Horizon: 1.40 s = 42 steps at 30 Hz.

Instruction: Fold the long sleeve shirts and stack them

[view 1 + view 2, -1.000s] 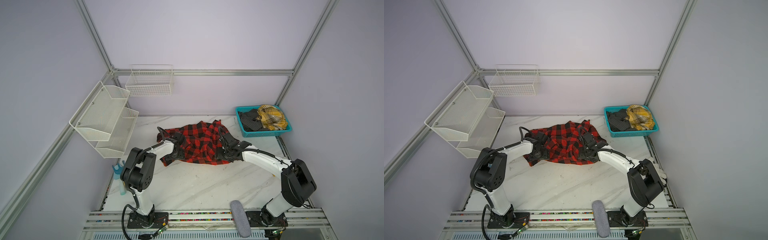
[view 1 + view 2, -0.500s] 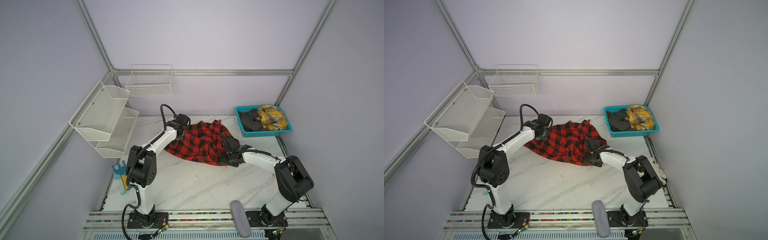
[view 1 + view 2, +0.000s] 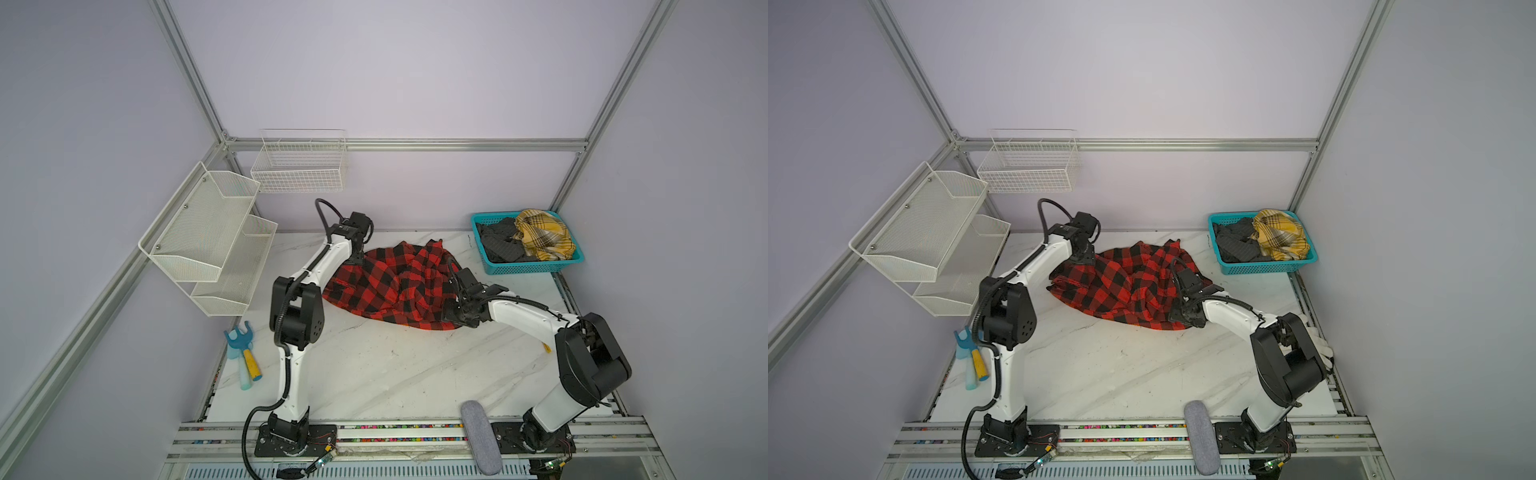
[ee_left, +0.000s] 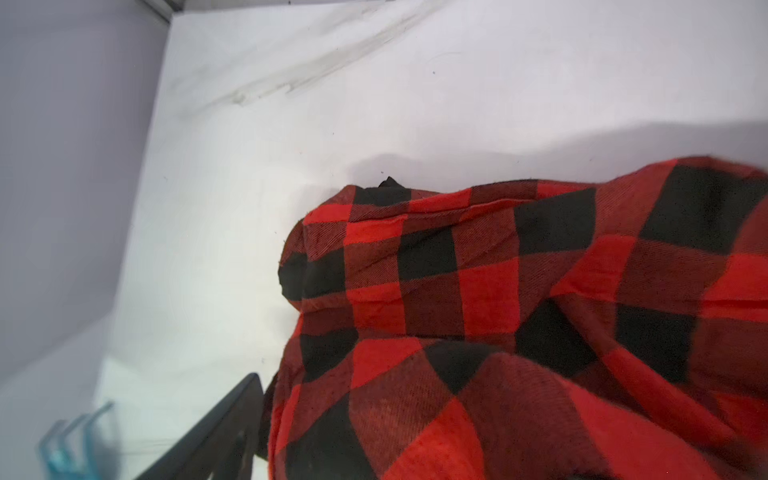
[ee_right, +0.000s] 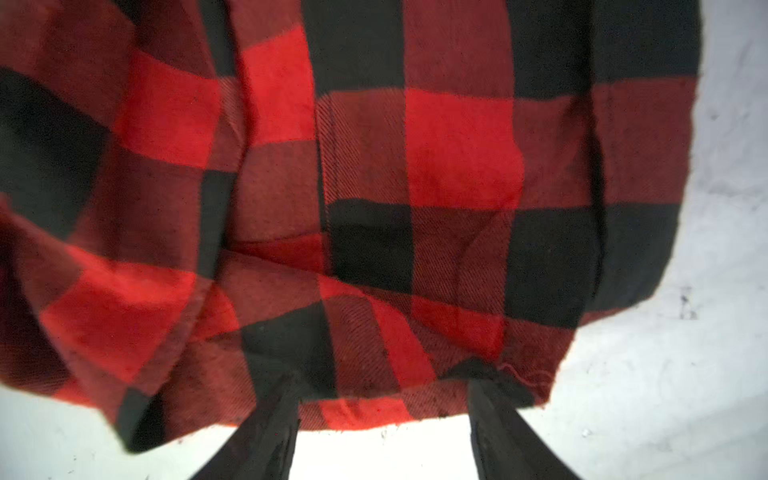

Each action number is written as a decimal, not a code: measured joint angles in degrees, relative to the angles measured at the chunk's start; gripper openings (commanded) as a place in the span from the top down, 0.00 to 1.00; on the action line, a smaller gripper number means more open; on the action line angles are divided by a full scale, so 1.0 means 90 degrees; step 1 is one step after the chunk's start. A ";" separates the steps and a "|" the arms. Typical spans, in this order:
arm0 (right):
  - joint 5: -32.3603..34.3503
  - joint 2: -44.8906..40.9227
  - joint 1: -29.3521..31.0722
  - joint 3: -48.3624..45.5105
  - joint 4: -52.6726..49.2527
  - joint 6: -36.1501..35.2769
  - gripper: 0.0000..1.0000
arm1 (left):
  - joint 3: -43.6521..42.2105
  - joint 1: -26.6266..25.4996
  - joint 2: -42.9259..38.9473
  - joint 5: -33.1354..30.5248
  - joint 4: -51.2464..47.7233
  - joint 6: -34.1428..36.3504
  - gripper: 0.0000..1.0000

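Well, the red-and-black check shirt [image 3: 390, 286] is lying bunched up on the bench [image 3: 374, 374], toward its far edge and roughly midway between the side edges. Its long axis is running across the bench, slanting from the far left down toward the near right. One narrow tip is poking toward the far right corner, where a teal basket [image 3: 536, 268] of other clothes is sitting. Which end is the collar I cannot tell. The left gripper [image 3: 358, 261] is hanging right against the heap's far left end. Only one finger [image 4: 224, 432] is showing in its wrist view, the other being hidden by fabric, but the gripper is standing wide open and is not gripping anything. The right gripper [image 5: 382, 395] is sitting low at the near right end, its fingers [image 5: 270, 428] standing well apart and not clamping, with their tips lying over the hem.
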 measured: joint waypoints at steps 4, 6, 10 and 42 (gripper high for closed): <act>-0.0007 -0.0172 0.0002 0.0245 -0.0075 -0.0107 0.34 | -0.1877 0.1440 -0.1681 0.1144 0.0143 -0.0690 0.17; -0.0015 -0.0253 0.0005 0.0345 -0.0109 -0.0151 0.34 | -0.2696 0.1940 -0.2407 0.1294 0.0233 -0.0850 0.16; -0.0075 -0.0289 0.0034 0.0522 -0.0197 -0.0204 0.35 | -0.4061 0.2152 -0.3206 0.2152 0.0629 -0.1066 0.18; -0.0253 -0.0469 0.0355 0.0629 -0.0236 -0.0066 0.38 | -0.1831 0.2341 -0.0644 0.2739 0.1426 -0.1154 0.24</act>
